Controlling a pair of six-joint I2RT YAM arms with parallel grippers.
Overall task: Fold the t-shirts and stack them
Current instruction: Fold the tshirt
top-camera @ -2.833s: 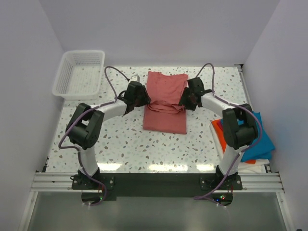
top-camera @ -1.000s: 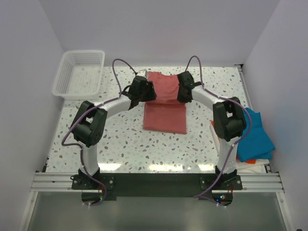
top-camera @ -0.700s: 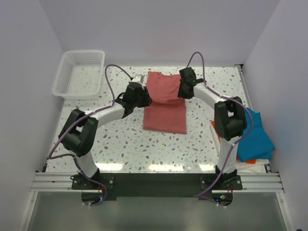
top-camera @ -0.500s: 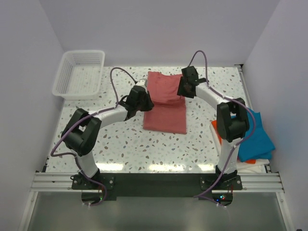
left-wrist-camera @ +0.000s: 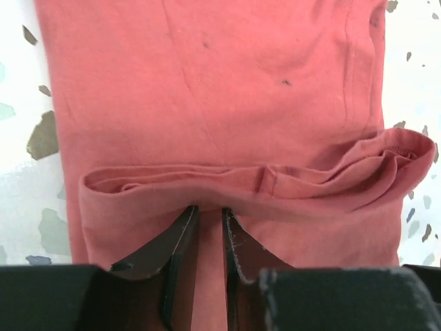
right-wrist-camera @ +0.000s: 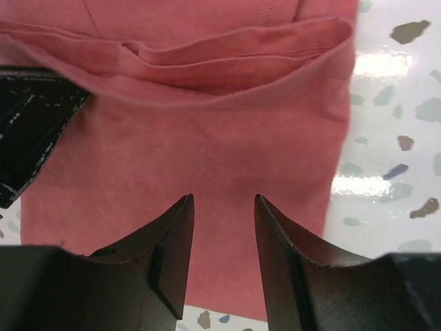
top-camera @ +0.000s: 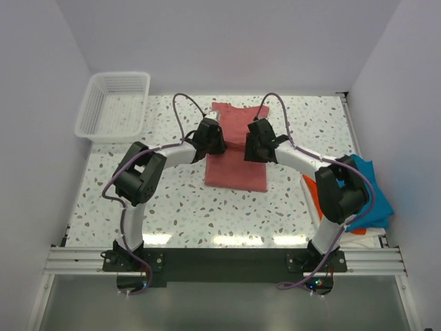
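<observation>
The salmon-red t-shirt (top-camera: 238, 172) lies partly folded in the middle of the table, with a rumpled fold across its width (left-wrist-camera: 241, 183). My left gripper (top-camera: 209, 138) is over its left part. In the left wrist view its jaws (left-wrist-camera: 208, 210) stand narrow, with cloth filling the gap and the tips tucked against the fold's rim. My right gripper (top-camera: 256, 146) hangs over the shirt's right part, open, with flat red cloth (right-wrist-camera: 207, 152) below its jaws (right-wrist-camera: 222, 200) and nothing between them. A teal-blue t-shirt (top-camera: 375, 200) lies on an orange one (top-camera: 311, 187) at the right edge.
A white mesh basket (top-camera: 83, 117) stands at the far left corner. The speckled table (top-camera: 172, 207) ends at white walls on both sides. The right arm's elbow hangs over the teal and orange pile.
Both grippers have come from the shirt's side edges in over its middle. The right gripper has narrowed a little. The left gripper's jaws have narrowed on the cloth.
</observation>
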